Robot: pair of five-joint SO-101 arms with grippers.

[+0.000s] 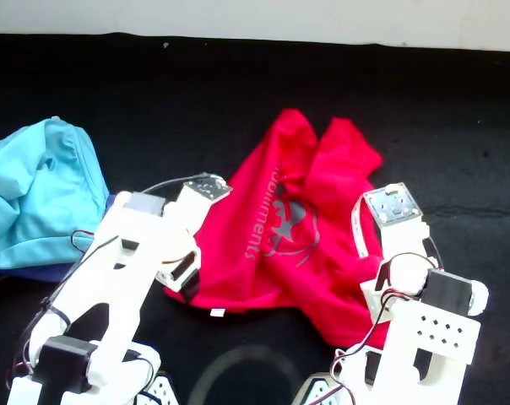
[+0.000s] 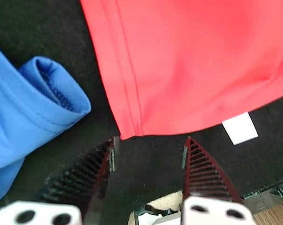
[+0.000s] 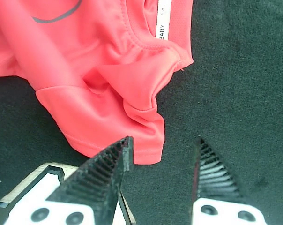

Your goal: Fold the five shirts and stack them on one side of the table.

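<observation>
High view first: well off to the left of the red shirt (image 1: pixel 297 228) sits a bunched pile of light blue shirts (image 1: pixel 35 194), with a strip of darker blue cloth (image 1: pixel 35 272) showing under its near edge. No writing shows on that pile.

The left gripper (image 2: pixel 151 140) hovers just off the red shirt's left near corner. Its fingers are spread wide, with only the black table cover between them and nothing held. A rolled blue sleeve (image 2: pixel 43 93) lies just to the left of that corner, apart from the red hem. A small white tag (image 2: pixel 240 127) pokes out from under the red shirt's near hem; it looks blank from this side.

The red shirt itself lies crumpled in the middle of the table, not folded. A line of grey lettering (image 1: pixel 263 215) runs across it, with a grey emblem (image 1: pixel 290 226) beside that. The right wrist view shows a narrow white neck label (image 3: pixel 163 18) with small print sewn inside the collar.

The right gripper (image 3: pixel 164 139) hangs at the red shirt's right near edge, beside a rumpled sleeve (image 3: pixel 127 108). Its fingers are also well apart and grip nothing; one finger tip is over the sleeve's hem, the other over bare cover.

The table (image 1: pixel 238 93) is draped in black fabric with a felt-like nap. A pale wall (image 1: pixel 322 17) runs along behind it, and bare wood (image 2: pixel 272 218) shows at the near table edge.
</observation>
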